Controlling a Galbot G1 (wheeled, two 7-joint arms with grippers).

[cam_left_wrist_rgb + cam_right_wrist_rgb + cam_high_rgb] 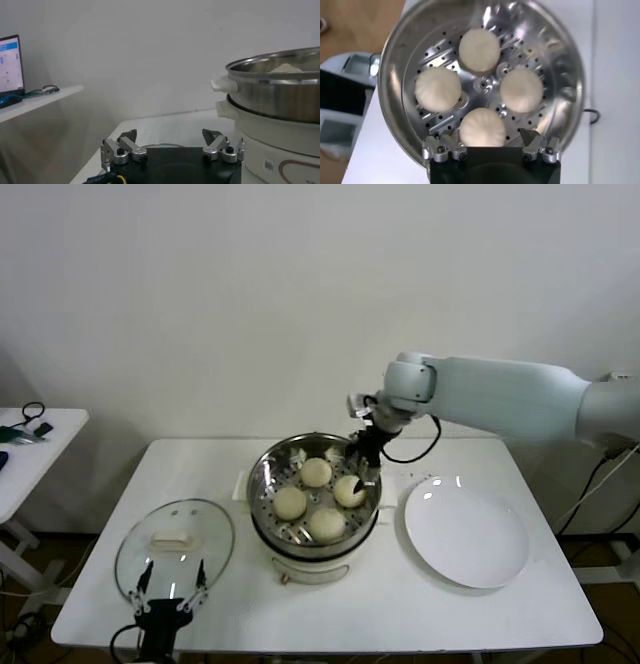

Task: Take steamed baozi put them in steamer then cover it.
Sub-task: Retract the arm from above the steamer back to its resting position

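Right claw hanging just above the steamer, at about three o'clock over its tray, fingers spread wide and empty. Directly beneath, in the right wrist view, the nearest of the four steamed baozi; the other three ringed around the tray's centre stud, none touching another. All four in the pot already, so the next step probably the cover.

Left claw well above the worktop's near edge, at about seven o'clock from the steamer, fingers released and wide, poised above the near rim of the cover. Cover flat on the worktop, at eight o'clock from the pot, well apart from it.

Judging by looks: clear glass disc in a metal rim, rigid, fairly heavy, breakable and slick on the pane. Best hold likely the cream-white bar handle at its centre, gripped across the narrow width, lifted level.

Baozi smooth, domed, matte, probably soft and easily dented. Steamer bright polished steel, perforated tray, white base with side handles. Round glossy white plate empty at three o'clock, just beside the pot.
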